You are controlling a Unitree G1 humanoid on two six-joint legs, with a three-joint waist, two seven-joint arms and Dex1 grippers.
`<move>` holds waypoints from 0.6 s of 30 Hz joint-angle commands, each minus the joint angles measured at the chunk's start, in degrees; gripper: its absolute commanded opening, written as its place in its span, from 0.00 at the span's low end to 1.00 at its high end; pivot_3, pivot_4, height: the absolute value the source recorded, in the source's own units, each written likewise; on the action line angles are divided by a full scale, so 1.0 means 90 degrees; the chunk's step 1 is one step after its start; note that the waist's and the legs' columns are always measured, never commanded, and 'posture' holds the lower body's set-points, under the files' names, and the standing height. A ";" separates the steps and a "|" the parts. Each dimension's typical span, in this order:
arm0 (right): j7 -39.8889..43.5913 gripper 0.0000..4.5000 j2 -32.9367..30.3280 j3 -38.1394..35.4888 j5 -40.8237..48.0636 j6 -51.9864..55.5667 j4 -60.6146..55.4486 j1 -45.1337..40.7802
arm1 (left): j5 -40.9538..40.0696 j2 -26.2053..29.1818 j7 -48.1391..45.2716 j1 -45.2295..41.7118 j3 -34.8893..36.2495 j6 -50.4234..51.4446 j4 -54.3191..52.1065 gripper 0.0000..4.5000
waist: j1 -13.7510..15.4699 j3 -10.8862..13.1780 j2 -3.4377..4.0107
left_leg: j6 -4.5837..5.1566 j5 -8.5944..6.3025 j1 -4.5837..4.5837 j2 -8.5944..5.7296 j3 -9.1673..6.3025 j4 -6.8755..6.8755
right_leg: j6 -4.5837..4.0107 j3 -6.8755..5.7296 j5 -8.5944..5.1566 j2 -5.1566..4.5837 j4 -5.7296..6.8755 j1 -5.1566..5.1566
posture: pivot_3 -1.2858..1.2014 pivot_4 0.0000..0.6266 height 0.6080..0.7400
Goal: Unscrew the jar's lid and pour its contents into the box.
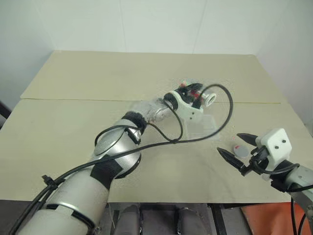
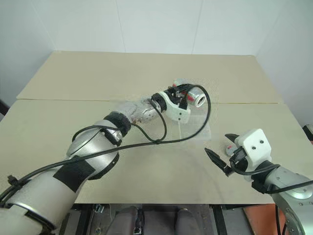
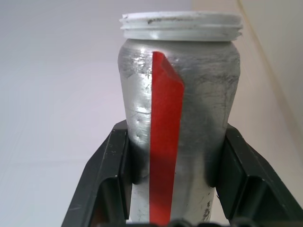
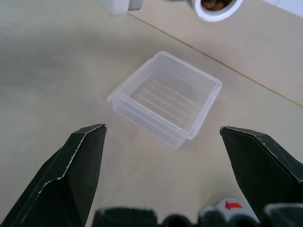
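Note:
My left gripper (image 1: 191, 93) is shut on the silvery jar (image 3: 189, 94) with the red mark and holds it on its side above the table. The jar's white threaded mouth (image 1: 210, 99) is uncovered and faces right. Brown contents (image 4: 214, 4) show just inside the mouth. The clear box (image 4: 165, 99) rests on the table below and in front of the jar, with nothing inside it. The grey lid (image 1: 241, 150) lies flat on the table to the right of the box. My right gripper (image 1: 234, 146) hovers open beside the lid with nothing between its fingers.
The tan table (image 1: 73, 132) has a seam running across its middle and white walls behind it. A black cable (image 1: 227, 110) loops from my left wrist over the box area. Open tabletop spreads to the left and beyond the jar.

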 commanded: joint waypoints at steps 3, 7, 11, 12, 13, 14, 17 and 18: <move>0.0017 0.99 -0.0103 0.0005 -0.0113 -0.0112 0.0042 -0.0090 | -0.3515 -0.0468 -0.3284 0.0219 0.3164 0.0661 -0.0351 0.43 | 0.0000 -0.0001 0.0002 | 0.0003 0.0004 -0.0004 0.0000 -0.0001 0.0011 | 0.0000 -0.0005 0.0000 -0.0001 0.0000 0.0002 | 0.52 0.24 1.00; 0.0088 0.99 -0.0154 0.0114 -0.0200 -0.0156 0.0187 -0.0225 | -0.3311 -0.0271 -0.3805 0.0471 0.3083 0.0303 -0.0463 0.43 | -0.0010 -0.0003 0.0004 | 0.0004 0.0003 0.0004 -0.0001 -0.0004 0.0011 | 0.0001 -0.0004 0.0001 0.0001 0.0000 0.0013 | 0.52 0.24 1.00; 0.0120 0.99 -0.0179 0.0165 -0.0202 -0.0149 0.0271 -0.0353 | -0.2508 -0.0016 -0.3069 0.0553 0.2438 0.0115 -0.0482 0.43 | -0.0010 -0.0004 0.0007 | 0.0005 0.0004 0.0014 -0.0005 -0.0007 0.0011 | 0.0002 -0.0002 0.0002 0.0002 0.0004 0.0023 | 0.52 0.24 1.00; 0.0144 0.99 -0.0181 0.0159 -0.0200 -0.0151 0.0270 -0.0344 | -0.2027 0.0099 -0.2539 0.0508 0.2035 0.0082 -0.0484 0.43 | -0.0004 -0.0004 0.0006 | 0.0006 0.0004 0.0013 -0.0005 -0.0009 0.0011 | 0.0004 -0.0002 0.0003 0.0002 0.0004 0.0022 | 0.52 0.24 1.00; 0.0175 0.99 -0.0185 0.0150 -0.0206 -0.0163 0.0270 -0.0314 | -0.1538 0.0203 -0.1968 0.0443 0.1620 0.0054 -0.0487 0.43 | 0.0001 -0.0004 0.0006 | 0.0006 0.0004 0.0012 -0.0006 -0.0010 0.0011 | 0.0005 -0.0002 0.0004 0.0001 0.0004 0.0022 | 0.52 0.24 1.00; 0.0206 0.99 -0.0189 0.0143 -0.0232 -0.0191 0.0282 -0.0268 | -0.0959 0.0315 -0.1328 0.0344 0.1110 0.0019 -0.0490 0.43 | 0.0006 -0.0004 0.0006 | 0.0007 0.0004 0.0011 -0.0007 -0.0012 0.0012 | 0.0007 -0.0002 0.0004 0.0001 0.0002 0.0022 | 0.52 0.24 1.00; 0.0210 0.99 -0.0183 0.0146 -0.0324 -0.0212 0.0304 -0.0204 | 0.0402 0.0426 0.0251 -0.0050 -0.0151 0.0014 -0.0468 0.43 | 0.0059 -0.0004 0.0005 | 0.0008 0.0003 0.0001 -0.0013 -0.0015 0.0011 | 0.0011 -0.0002 0.0007 -0.0002 -0.0004 0.0020 | 0.52 0.24 1.00; 0.0192 0.99 -0.0159 0.0145 -0.0348 -0.0216 0.0315 -0.0217 | 0.0905 0.0429 0.0813 -0.0207 -0.0633 0.0052 -0.0455 0.43 | 0.0078 -0.0002 0.0003 | 0.0009 0.0003 -0.0003 -0.0016 -0.0015 0.0013 | 0.0012 -0.0002 0.0007 -0.0005 -0.0004 0.0018 | 0.52 0.24 1.00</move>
